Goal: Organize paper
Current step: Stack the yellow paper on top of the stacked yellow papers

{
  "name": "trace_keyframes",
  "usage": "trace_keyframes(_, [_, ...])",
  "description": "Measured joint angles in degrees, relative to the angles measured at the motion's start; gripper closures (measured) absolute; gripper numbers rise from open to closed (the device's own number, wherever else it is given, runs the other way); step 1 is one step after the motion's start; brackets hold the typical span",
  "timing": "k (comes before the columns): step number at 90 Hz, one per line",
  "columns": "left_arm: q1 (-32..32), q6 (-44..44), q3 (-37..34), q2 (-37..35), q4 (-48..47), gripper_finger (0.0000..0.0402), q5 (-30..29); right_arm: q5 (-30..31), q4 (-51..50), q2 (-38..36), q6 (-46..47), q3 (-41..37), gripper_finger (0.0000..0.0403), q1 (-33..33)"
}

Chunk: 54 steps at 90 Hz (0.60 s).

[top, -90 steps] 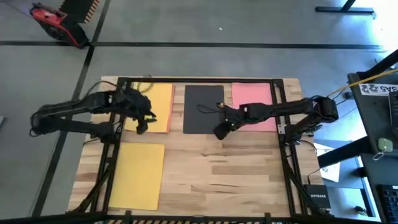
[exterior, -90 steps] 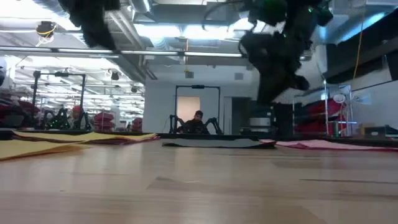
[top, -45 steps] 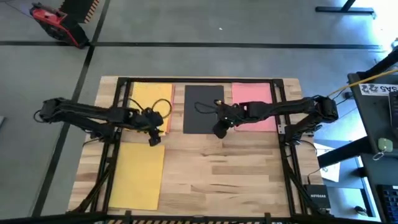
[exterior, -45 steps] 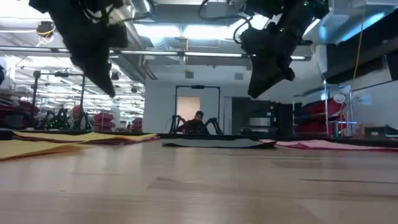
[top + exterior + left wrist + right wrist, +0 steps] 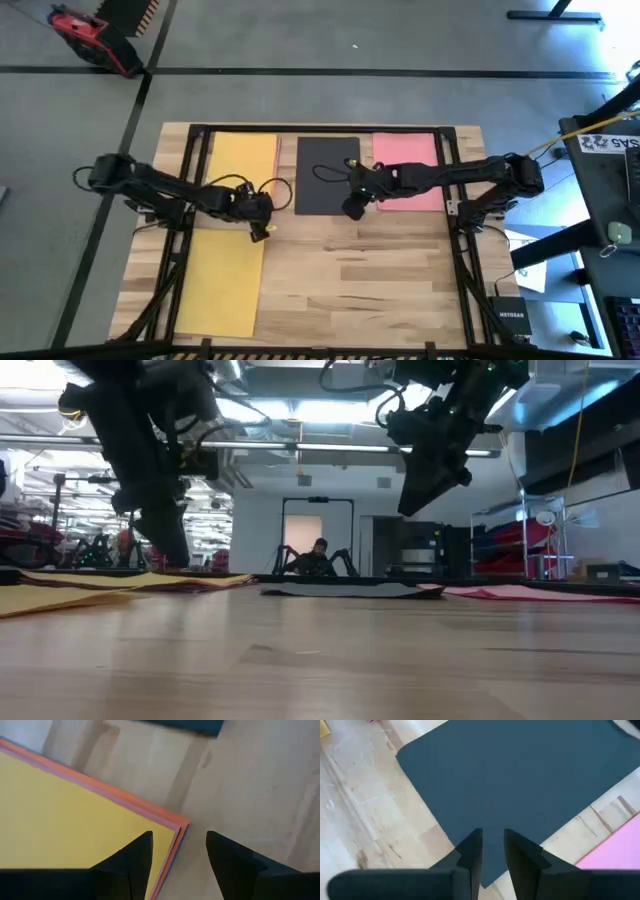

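A yellow sheet (image 5: 240, 160) tops a stack at the table's far left, with orange and pink edges (image 5: 165, 815) showing under it. Another yellow sheet (image 5: 225, 285) lies near left, a black sheet (image 5: 322, 175) far centre, and a pink sheet (image 5: 405, 155) far right. My left gripper (image 5: 177, 855) is open, low over the far stack's near right corner (image 5: 184, 824), one finger on each side of it. My right gripper (image 5: 492, 850) hangs above the black sheet's near right corner, well clear of the table (image 5: 420, 500), with a narrow gap between its fingers. My left gripper slants down from the table's left at the near right corner (image 5: 175, 827) of the yellow-topped stack. Its fingers stand astride that corner, and I cannot tell whether the tips touch the paper or the wood.
Bare wood (image 5: 380, 290) fills the table's near right half. Dark frame rails (image 5: 455, 250) run along both sides. A person (image 5: 318, 552) sits in the room far beyond the table.
My left gripper has moved from over the far yellow stack toward the table's near and right edges and has come down to the stack's near right corner. The sheets lie as before.
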Motion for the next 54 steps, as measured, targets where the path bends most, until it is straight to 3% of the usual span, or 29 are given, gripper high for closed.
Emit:
trace_keyframes(39, [0.3, -2.7, 0.1, 6.0, 0.6, 0.0232, -2.6, 0.6, 0.0, 0.0, -0.2, 0.0, 0.0333, 0.0])
trace_keyframes(54, [0.5, -2.8, 0.1, 6.0, -0.5, 0.0276, -1.9, 0.9, 0.0, 0.0, -0.4, 0.0, 0.0333, 0.0])
